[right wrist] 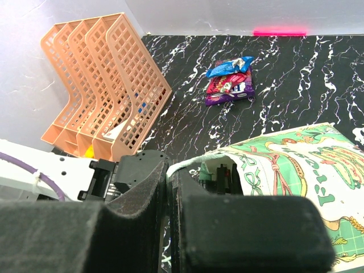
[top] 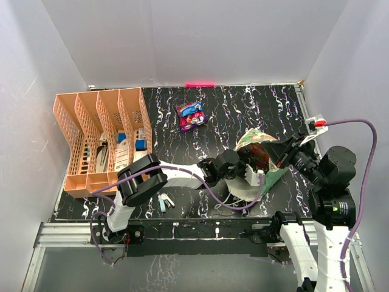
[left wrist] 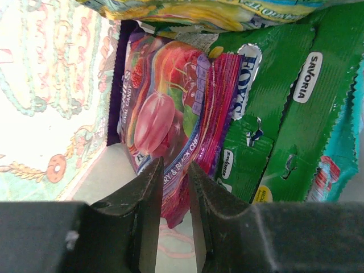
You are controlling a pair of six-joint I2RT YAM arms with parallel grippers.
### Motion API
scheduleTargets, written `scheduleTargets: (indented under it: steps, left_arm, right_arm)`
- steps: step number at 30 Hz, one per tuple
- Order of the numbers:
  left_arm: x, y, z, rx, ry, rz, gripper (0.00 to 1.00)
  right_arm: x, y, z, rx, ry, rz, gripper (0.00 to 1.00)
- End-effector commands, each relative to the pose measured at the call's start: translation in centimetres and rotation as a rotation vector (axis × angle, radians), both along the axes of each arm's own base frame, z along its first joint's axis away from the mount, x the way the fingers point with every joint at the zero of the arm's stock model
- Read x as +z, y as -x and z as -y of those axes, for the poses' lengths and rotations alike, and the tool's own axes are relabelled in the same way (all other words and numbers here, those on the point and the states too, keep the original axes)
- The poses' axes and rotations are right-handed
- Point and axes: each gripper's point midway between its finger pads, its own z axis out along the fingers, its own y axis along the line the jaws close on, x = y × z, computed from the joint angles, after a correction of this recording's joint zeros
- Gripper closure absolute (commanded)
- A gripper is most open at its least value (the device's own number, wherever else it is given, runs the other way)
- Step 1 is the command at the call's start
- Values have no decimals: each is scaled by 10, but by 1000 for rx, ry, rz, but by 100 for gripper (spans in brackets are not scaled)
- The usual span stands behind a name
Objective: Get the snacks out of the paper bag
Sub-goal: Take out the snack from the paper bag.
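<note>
Reaching across the black table (top: pixel 255 106), the left arm (top: pixel 182 176) pokes its left gripper (left wrist: pixel 173 173) into the mouth of the paper bag (top: pixel 258 141). The bag lies on the right part of the table, with its mouth toward that arm.

Inside the bag, the two black fingers (left wrist: pixel 149 193) are slightly open at the bottom edge of a red packet (left wrist: pixel 170 108) with fruit pictures. So the left gripper is not yet holding that packet. A purple packet (left wrist: pixel 115 85) peeks out behind it on the left. Green packets (left wrist: pixel 278 108) lie just beside it on the other side, touching it. A yellow packet (left wrist: pixel 216 11) lies across the top, and a teal packet (left wrist: pixel 347 142) shows at the far right edge. The bag's pale printed inside is to the left of the red packet.

The right gripper (right wrist: pixel 169 176) is squeezed tight on the rim of the bag at its mouth. Its fingers almost touch, with only the thin paper between them.

A small pile of packets (top: pixel 191 115), blue, red and purple, lies out on the table. It is well apart from the bag, toward the back wall. The orange tray (top: pixel 100 137) stands at the left side of the table, far from the bag.
</note>
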Motion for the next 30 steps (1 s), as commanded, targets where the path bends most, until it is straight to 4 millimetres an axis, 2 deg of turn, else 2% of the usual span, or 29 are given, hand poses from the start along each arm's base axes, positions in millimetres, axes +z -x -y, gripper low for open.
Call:
scheduleTargets:
  steps: [1, 7, 16, 20, 25, 27, 30]
  left_arm:
    - [6, -11, 7, 0, 4, 8, 75]
    - [1, -18, 7, 13, -23, 20, 73]
    - [-3, -14, -6, -4, -82, 38, 63]
    - [-7, -33, -4, 55, -88, 81, 64]
    - [-1, -52, 4, 121, -62, 132, 75]
    - [-1, -54, 7, 126, -56, 134, 74]
    - [3, -58, 13, 127, -34, 153, 66]
  right_arm:
    - [31, 4, -4, 25, -11, 112, 93]
    - [30, 3, -4, 26, -10, 106, 93]
    - [31, 4, -4, 24, -8, 113, 93]
    - [32, 4, -6, 34, -15, 112, 93]
    - [33, 5, -6, 33, -18, 114, 93]
    - [33, 5, -6, 32, -17, 113, 93]
    - [32, 5, -5, 31, -16, 110, 93]
